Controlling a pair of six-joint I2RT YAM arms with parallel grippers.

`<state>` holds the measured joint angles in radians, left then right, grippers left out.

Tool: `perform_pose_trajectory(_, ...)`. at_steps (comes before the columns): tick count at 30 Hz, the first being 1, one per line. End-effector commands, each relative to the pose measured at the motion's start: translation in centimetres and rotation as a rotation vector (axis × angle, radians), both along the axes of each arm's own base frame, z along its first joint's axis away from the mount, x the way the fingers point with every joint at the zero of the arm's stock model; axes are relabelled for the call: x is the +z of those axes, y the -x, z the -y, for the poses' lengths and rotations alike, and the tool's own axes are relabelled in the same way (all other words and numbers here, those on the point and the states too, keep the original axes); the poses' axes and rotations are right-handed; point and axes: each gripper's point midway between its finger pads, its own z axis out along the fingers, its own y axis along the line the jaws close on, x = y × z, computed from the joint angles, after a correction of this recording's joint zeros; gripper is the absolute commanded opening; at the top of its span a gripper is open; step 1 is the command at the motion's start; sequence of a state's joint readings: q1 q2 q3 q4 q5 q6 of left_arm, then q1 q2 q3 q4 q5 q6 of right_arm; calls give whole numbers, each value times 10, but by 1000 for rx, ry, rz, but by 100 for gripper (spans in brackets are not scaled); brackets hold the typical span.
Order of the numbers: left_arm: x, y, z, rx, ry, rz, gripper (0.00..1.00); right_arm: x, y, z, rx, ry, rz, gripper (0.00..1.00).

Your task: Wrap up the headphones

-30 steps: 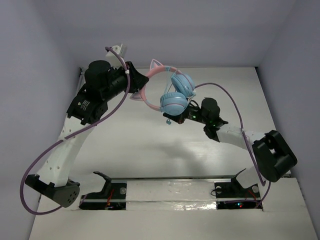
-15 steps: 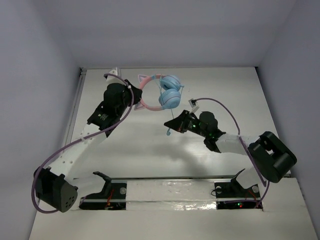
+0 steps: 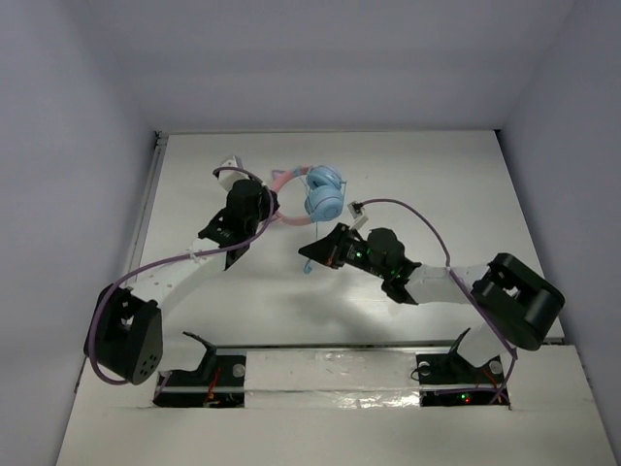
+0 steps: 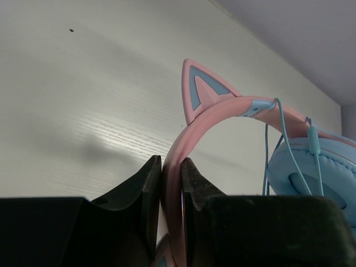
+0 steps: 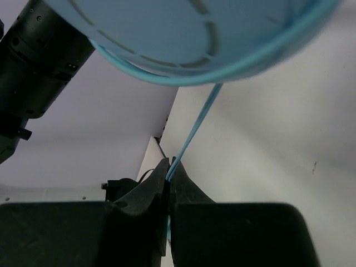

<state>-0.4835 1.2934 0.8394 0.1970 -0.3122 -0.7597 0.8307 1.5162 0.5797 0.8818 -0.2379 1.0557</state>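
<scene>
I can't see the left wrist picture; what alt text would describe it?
The left tool is shut on the headphones by their pink headband. A pink cat ear stands on the band, with a blue ear cup and thin cable at right, above a white table.

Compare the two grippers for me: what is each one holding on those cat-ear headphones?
The left gripper clamps the broad pink headband; the right gripper pinches the thin blue cable. The left gripper's jaws are held apart by the band; the right gripper's nearly touch. Both are shut on the same headphones.
</scene>
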Motion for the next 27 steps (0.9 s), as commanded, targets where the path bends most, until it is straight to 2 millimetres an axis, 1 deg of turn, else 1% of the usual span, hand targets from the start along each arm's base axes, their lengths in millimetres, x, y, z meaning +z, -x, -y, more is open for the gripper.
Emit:
perform_pose_trajectory(1, 50, -24, -6, 102, 131, 194, 0, 16, 10, -18, 49, -45, 26, 4)
perform_pose_trajectory(2, 47, -23, -6, 98, 135, 192, 0, 13, 10, -21, 49, -40, 19, 4)
perform_pose_trajectory(3, 39, -20, -4, 93, 128, 183, 0, 8, 9, -21, 43, -34, 12, 4)
perform_pose_trajectory(4, 36, -18, -1, 88, 127, 185, 0, 3, 8, -22, 41, -35, 3, 6)
perform_pose_trajectory(5, 31, -18, -2, 90, 120, 179, 0, 3, 8, -23, 43, -39, 1, 8)
perform_pose_trajectory(6, 21, -14, -1, 90, 107, 162, 0, 2, 8, -24, 44, -46, -5, 11)
perform_pose_trajectory(7, 15, -11, 4, 79, 99, 156, 0, 4, 10, -23, 48, -75, -13, 15)
perform_pose_trajectory(8, 7, -9, 5, 78, 88, 145, 0, 5, 11, -23, 51, -94, -21, 16)
perform_pose_trajectory(9, -6, -5, 5, 80, 70, 126, 0, 6, 12, -22, 52, -112, -33, 16)
perform_pose_trajectory(11, -21, 0, 12, 64, 59, 109, 0, 7, 15, -22, 58, -147, -73, 17)
perform_pose_trajectory(12, -33, 4, 12, 66, 43, 92, 0, 10, 16, -21, 62, -165, -83, 17)
perform_pose_trajectory(13, -38, 6, 14, 65, 36, 87, 0, 15, 17, -21, 66, -194, -92, 17)
perform_pose_trajectory(14, -48, 9, 18, 54, 22, 69, 0, 15, 18, -20, 66, -203, -103, 17)
perform_pose_trajectory(15, -57, 11, 17, 56, 10, 55, 0, 17, 18, -19, 60, -214, -107, 17)
perform_pose_trajectory(16, -62, 14, 21, 43, 10, 50, 0, 19, 16, -18, 49, -226, -110, 17)
perform_pose_trajectory(17, -68, 16, 24, 31, 11, 43, 0, 18, 10, -16, 13, -224, -113, 17)
perform_pose_trajectory(18, -75, 20, 24, 24, 9, 29, 0, 21, 7, -15, -6, -221, -109, 17)
perform_pose_trajectory(19, -79, 23, 27, 13, 10, 25, 0, 9, 2, -16, -27, -161, -114, 15)
perform_pose_trajectory(20, -83, 25, 26, 10, 6, 15, 0, 4, -6, -16, -65, -128, -116, 15)
perform_pose_trajectory(21, -87, 28, 29, 0, 1, 9, 0, 6, -13, -20, -83, -112, -115, 14)
perform_pose_trajectory(22, -92, 33, 31, -12, -8, 1, 0, -2, -16, -19, -102, -90, -130, 14)
perform_pose_trajectory(24, -98, 37, 31, -25, -4, -11, 0, -9, -26, -16, -159, -81, -147, 15)
perform_pose_trajectory(25, -103, 40, 31, -31, -3, -16, 0, -18, -29, -16, -176, -62, -164, 16)
perform_pose_trajectory(27, -106, 46, 34, -51, 4, -23, 0, -25, -38, -12, -234, -48, -173, 18)
